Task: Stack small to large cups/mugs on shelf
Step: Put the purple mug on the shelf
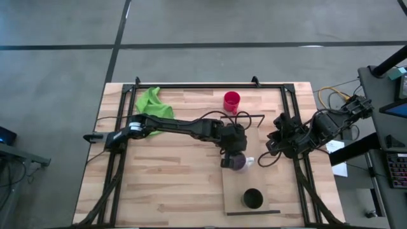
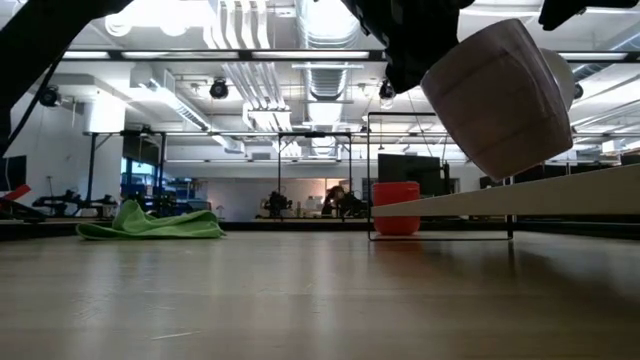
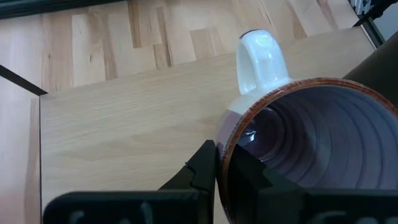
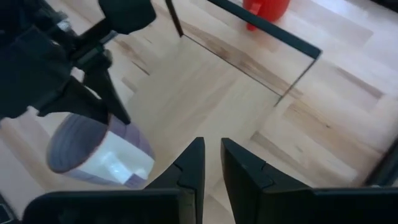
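Observation:
My left gripper (image 1: 232, 151) is shut on the purple cup (image 1: 237, 163), which has a pale handle (image 3: 261, 59), above the light wood shelf (image 1: 251, 178). The cup also shows raised and tilted in the low view (image 2: 500, 95). The black cup (image 1: 252, 198) stands on the shelf's near end. The red cup (image 1: 231, 100) stands on the tabletop past the shelf's far end. My right gripper (image 4: 211, 165) is shut and empty, hovering by the shelf's right side (image 1: 270, 147). My left gripper pinches the purple cup's rim (image 3: 227, 158) with one finger (image 3: 202, 168) outside the wall and one inside the cup, at the side next to the handle. The cup is lifted clear of the shelf and tilted, its mouth toward the gripper.
A green cloth (image 1: 152, 102) lies at the table's far left. The shelf's thin black wire frame (image 1: 251, 117) stands at its far end, near the red cup. Black rails (image 1: 299, 127) run along the table's edges.

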### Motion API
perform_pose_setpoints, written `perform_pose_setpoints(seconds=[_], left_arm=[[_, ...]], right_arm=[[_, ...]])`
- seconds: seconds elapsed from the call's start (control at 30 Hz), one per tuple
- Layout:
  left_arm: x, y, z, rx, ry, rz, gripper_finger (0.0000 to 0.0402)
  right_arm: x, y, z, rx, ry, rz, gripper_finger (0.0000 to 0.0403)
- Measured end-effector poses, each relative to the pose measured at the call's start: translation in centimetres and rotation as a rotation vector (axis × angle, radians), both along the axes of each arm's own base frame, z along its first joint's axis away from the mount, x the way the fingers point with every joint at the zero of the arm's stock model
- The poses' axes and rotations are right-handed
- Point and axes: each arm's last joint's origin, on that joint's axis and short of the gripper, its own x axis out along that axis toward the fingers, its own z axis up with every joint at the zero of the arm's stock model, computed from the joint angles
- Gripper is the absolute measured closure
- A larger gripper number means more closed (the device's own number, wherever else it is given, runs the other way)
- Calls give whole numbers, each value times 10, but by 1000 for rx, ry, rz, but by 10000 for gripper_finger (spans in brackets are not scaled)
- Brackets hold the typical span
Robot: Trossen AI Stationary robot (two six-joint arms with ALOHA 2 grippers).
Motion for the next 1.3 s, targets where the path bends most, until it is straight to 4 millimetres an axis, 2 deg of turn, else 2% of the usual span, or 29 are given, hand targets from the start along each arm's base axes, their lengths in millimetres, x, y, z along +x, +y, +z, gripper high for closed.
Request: perform_pose_setpoints(seconds=[0.33,0.8,1.3], left_arm=[[-2,-2,-16,-10,47,13,394],[-2,-2,-16,-8,46,12,385],[4,-4,-10,-17,-31,7,370]], right_arm=[[10,6,-12,19,-50,24,355],[16,10,-16,67,-90,31,355],[26,16,-25,42,-43,38,355]])
